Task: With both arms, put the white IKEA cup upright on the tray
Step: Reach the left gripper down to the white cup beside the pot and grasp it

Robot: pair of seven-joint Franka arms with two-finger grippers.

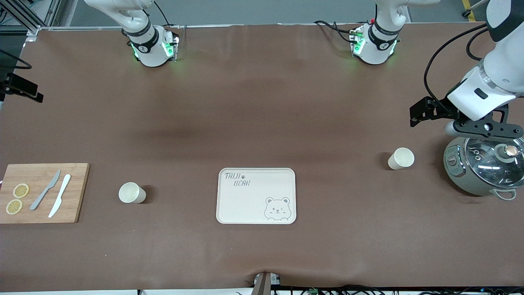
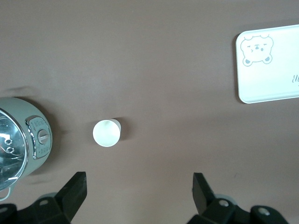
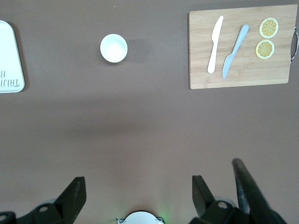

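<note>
The cream tray (image 1: 256, 213) with the bear drawing lies mid-table and holds nothing; it also shows in the left wrist view (image 2: 275, 79) and in the right wrist view (image 3: 7, 42). One white cup (image 1: 401, 158) stands upright toward the left arm's end (image 2: 106, 133). A second white cup (image 1: 132, 192) stands upright toward the right arm's end (image 3: 113, 47). My left gripper (image 1: 485, 129) (image 2: 140, 186) hangs high, open and empty, beside the first cup and by the pot. My right gripper (image 3: 138, 191) is open and empty, high over the table by its own base; its fingers show at the left edge of the front view.
A grey pot with a glass lid (image 1: 485, 168) sits at the left arm's end, beside the first cup. A wooden cutting board (image 1: 41, 192) with two knives and two lemon slices lies at the right arm's end. My right gripper hangs high at that end of the table.
</note>
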